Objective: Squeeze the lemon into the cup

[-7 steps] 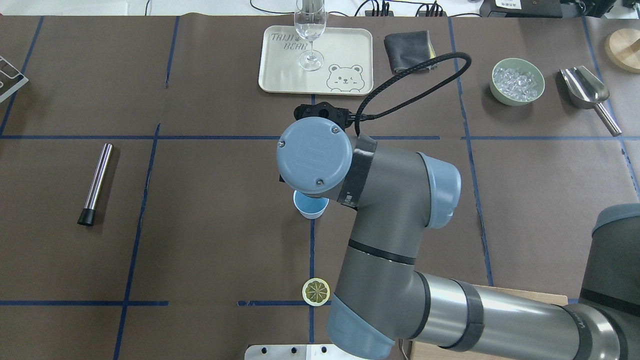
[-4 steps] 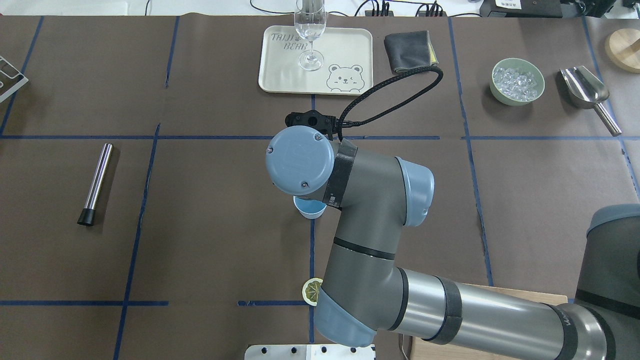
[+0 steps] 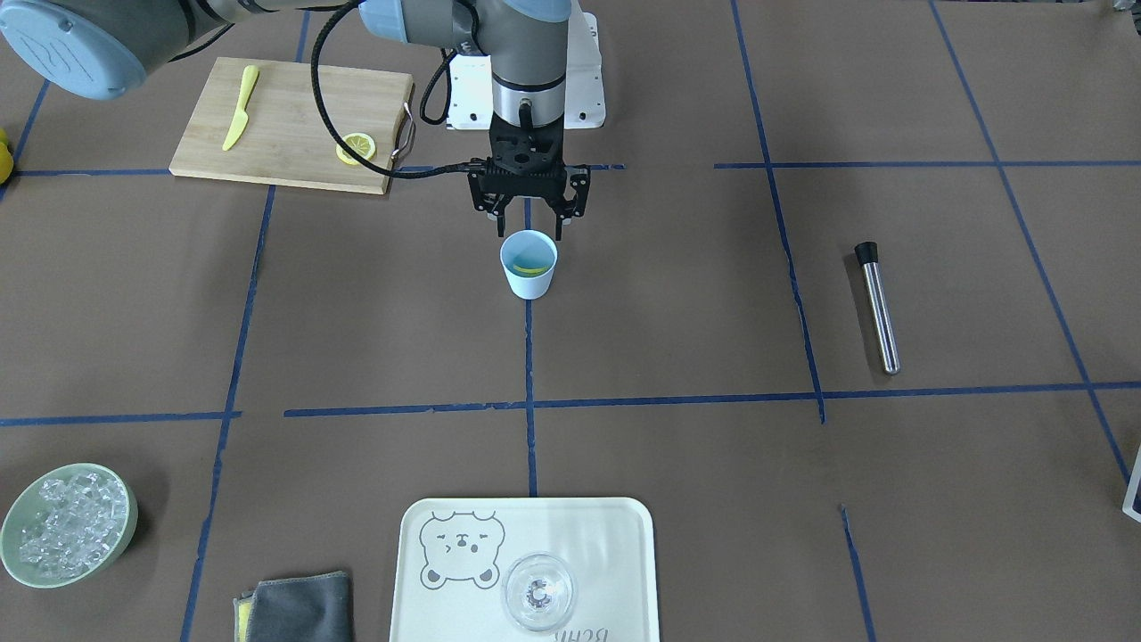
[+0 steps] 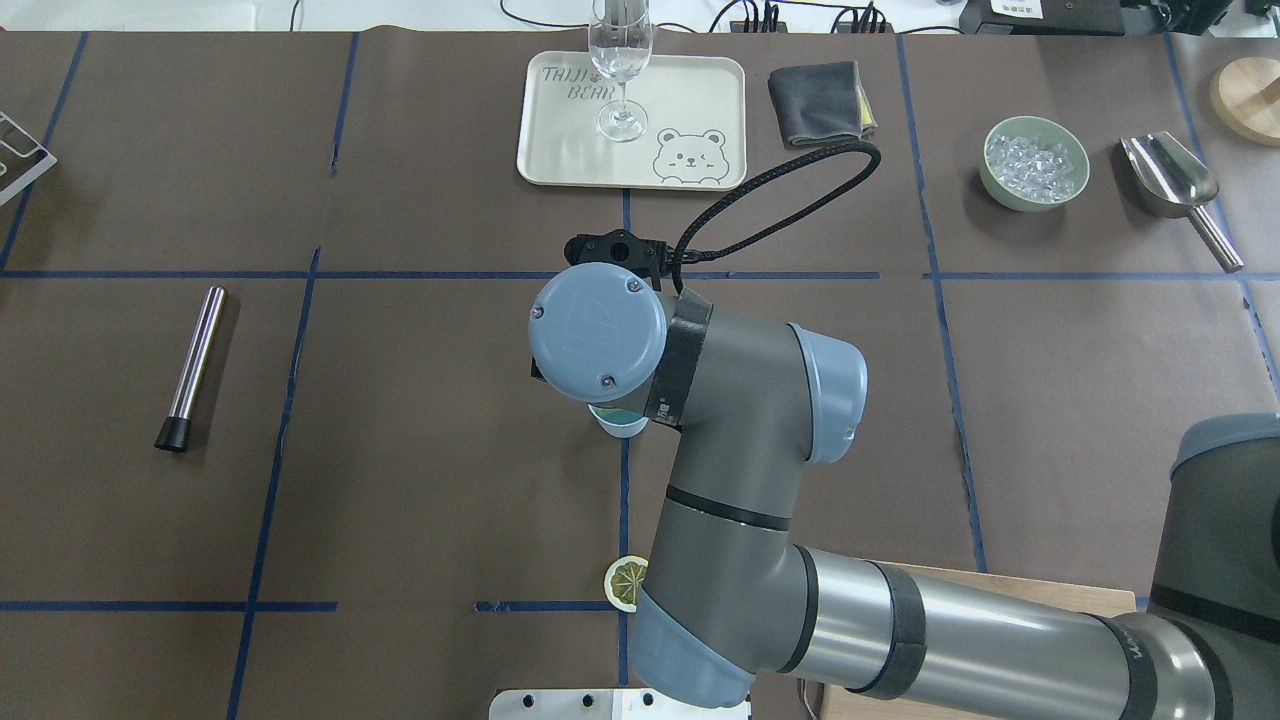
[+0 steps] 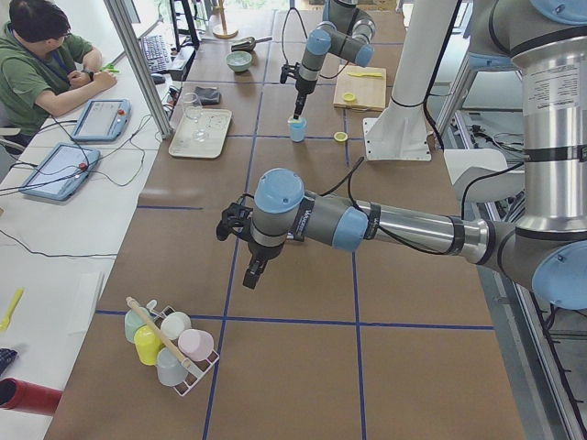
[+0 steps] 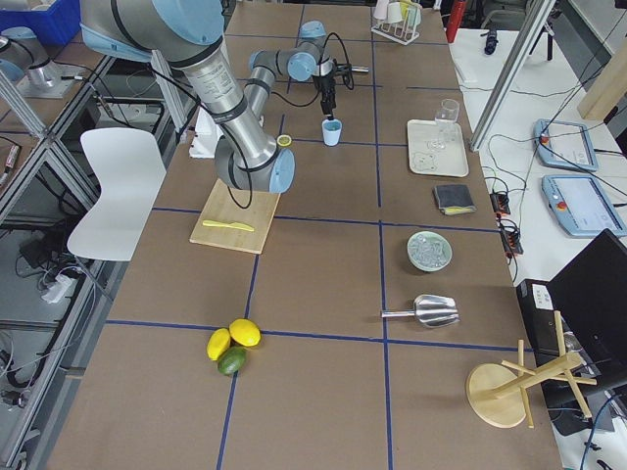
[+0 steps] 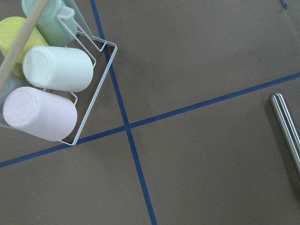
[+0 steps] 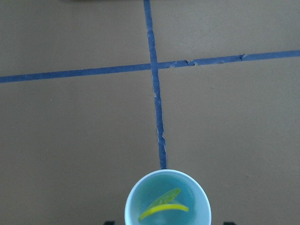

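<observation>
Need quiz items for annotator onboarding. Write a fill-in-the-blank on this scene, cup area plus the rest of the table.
The cup holds a slice of ____. Above it the right gripper hangs with its jaws ____. The clear glass stands on the bear-printed ____. On the wooden board, beside a lemon slice, lies a yellow ____.
Missing words: lemon; open; tray; knife.

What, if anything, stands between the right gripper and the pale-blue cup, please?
Nothing visible does: the right gripper hangs open just above the cup, and a lemon slice lies inside it.
</observation>
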### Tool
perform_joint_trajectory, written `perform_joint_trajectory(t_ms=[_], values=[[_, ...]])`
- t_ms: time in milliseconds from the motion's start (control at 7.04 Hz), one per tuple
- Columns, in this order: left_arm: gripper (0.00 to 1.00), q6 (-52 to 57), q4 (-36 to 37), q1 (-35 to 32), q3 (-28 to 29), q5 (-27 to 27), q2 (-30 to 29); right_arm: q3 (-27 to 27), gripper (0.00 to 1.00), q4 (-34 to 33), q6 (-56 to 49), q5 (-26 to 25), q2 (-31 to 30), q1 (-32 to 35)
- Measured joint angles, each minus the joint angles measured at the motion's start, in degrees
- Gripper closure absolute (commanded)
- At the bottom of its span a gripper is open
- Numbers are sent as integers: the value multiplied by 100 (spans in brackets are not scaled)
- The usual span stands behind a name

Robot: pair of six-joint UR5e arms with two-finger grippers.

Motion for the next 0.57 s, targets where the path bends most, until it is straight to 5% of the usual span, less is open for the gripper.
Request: perform_joint_trajectory(t_ms=[569], values=[[0,-20,-9,56,0,44,-82,1018,0,-12,-1490,1010,-831,844]])
